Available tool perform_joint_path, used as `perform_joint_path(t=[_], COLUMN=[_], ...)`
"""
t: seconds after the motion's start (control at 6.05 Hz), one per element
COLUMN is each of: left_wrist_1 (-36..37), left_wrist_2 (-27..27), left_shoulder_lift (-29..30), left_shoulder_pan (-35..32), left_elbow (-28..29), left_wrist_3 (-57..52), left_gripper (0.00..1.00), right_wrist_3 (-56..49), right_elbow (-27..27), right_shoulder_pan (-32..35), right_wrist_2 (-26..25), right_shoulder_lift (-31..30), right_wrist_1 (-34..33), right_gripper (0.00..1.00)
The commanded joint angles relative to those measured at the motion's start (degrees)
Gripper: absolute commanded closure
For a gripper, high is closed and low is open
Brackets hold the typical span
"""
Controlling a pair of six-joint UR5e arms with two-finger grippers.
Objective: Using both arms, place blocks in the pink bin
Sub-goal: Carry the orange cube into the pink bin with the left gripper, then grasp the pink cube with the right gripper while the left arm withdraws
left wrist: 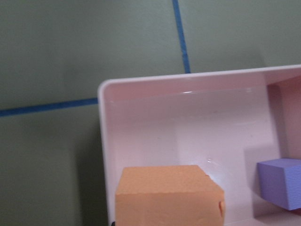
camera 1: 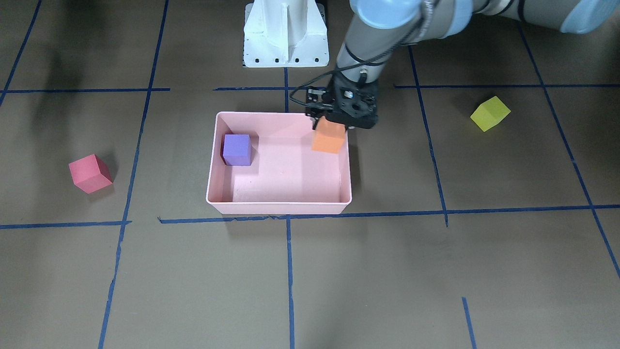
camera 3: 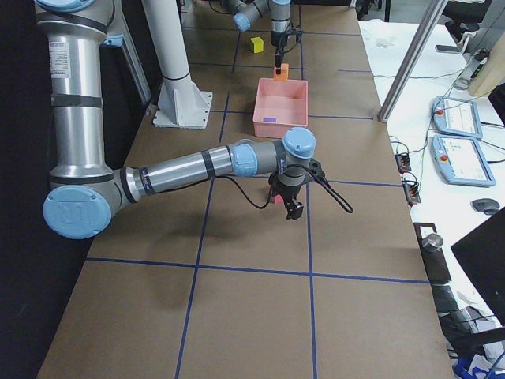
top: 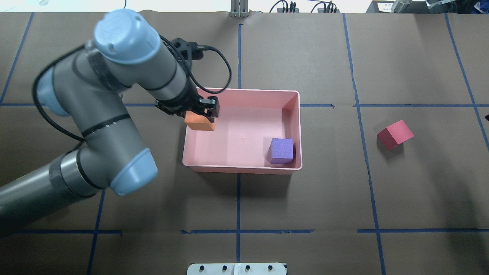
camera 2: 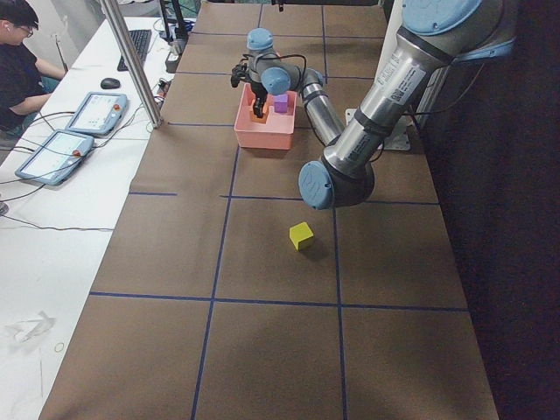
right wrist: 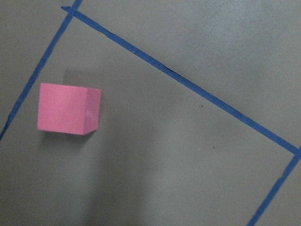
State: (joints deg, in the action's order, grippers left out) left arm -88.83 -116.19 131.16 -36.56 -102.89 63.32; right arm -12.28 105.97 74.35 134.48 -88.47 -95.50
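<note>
In the left wrist view the orange cube (left wrist: 169,195) is cut off at 6 o'clock, the purple cube (left wrist: 281,182) at 3 o'clock. The right pincer (camera 3: 293,210) is empty, but too small to read as open or closed.

The brown paper-covered surface (camera 1: 484,271) is gridded with blue tape lines (camera 1: 289,271). Along its far side from the robot runs a white desk (camera 2: 52,254) bearing two tablets (camera 2: 97,112), a keyboard (camera 2: 140,42) and a mouse (camera 2: 109,83). A metal post (camera 2: 131,61) stands at the desk's edge.
</note>
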Motion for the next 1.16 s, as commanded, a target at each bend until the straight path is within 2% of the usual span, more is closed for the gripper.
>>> perform_joint_path(t=[0.0,0.33,0.66,0.99], left_wrist_1=[-0.02,-0.02,-0.02,-0.02], left_wrist_2=[0.53,0.53,0.61,0.61], left_shoulder_lift=[0.07,-0.11,-0.11,-0.20], left_shoulder_pan=[1.14,1.14,1.14,1.14], left_elbow=[-0.11,-0.29,-0.38,-0.38], left_wrist_3=[1.81,1.81,1.72,1.72], left_gripper=[0.00,0.00,0.00,0.00], right_wrist_3=[16.12,33.47,39.67,39.18], right_elbow=[-0.85,-5.66,-8.66,-11.82], right_shoulder_pan=[-8.29,-16.66,-21.86,-23.72], right_wrist_2=[-1.31,-7.97,-11.77,-13.10], right_shoulder_lift=[2.77,2.86,5.49,5.32], right_wrist_1=[7.89,23.01,25.19,25.27], right_gripper=[0.00,0.00,0.00,0.00])
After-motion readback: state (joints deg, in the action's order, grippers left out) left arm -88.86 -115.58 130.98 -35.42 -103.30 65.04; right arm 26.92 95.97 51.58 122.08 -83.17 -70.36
